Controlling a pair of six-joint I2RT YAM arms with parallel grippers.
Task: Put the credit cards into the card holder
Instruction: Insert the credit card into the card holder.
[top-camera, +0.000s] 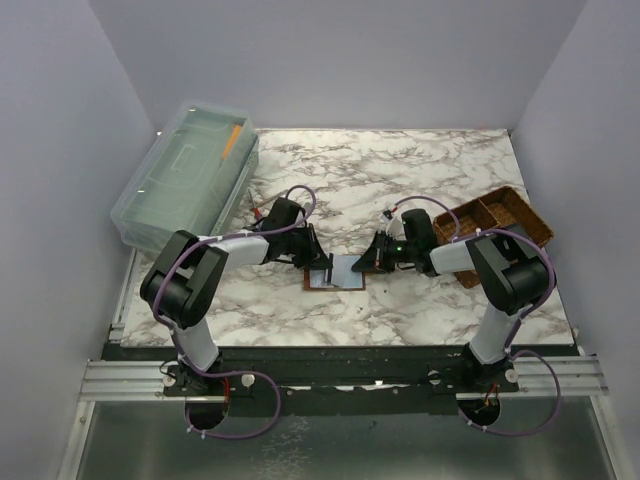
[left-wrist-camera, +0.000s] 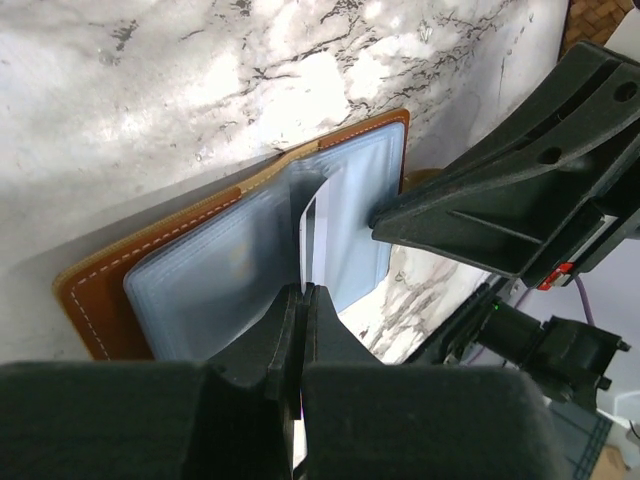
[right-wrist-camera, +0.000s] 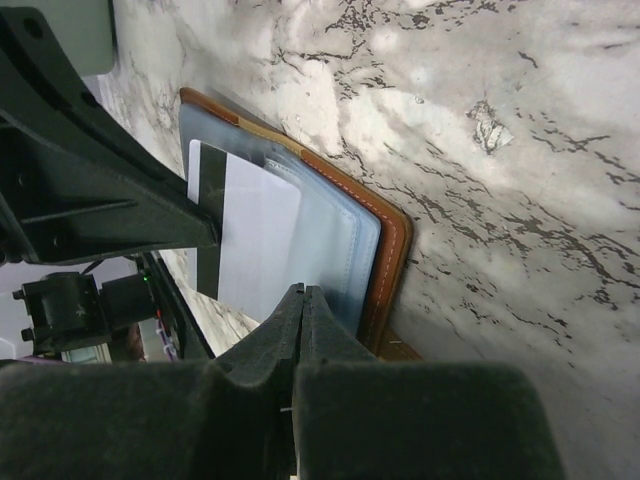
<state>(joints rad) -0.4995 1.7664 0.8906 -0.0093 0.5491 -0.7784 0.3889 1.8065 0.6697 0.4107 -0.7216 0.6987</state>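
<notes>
Left gripper, jaws pinched on a white credit card stood on edge, reaches low from the left. The card should go in square and slowly, since a twist could buckle the sleeve. The card holder lies open on the marble table between the arms. Right gripper, fingers pressed together, angles down at the holder's edge, apparently steadying it.

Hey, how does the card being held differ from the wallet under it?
The card is white with a black stripe; the wallet is tan leather with grey-blue sleeves. The card stands on edge, pinched in the left fingers; the wallet lies open on the table. Both are rectangular.
</notes>
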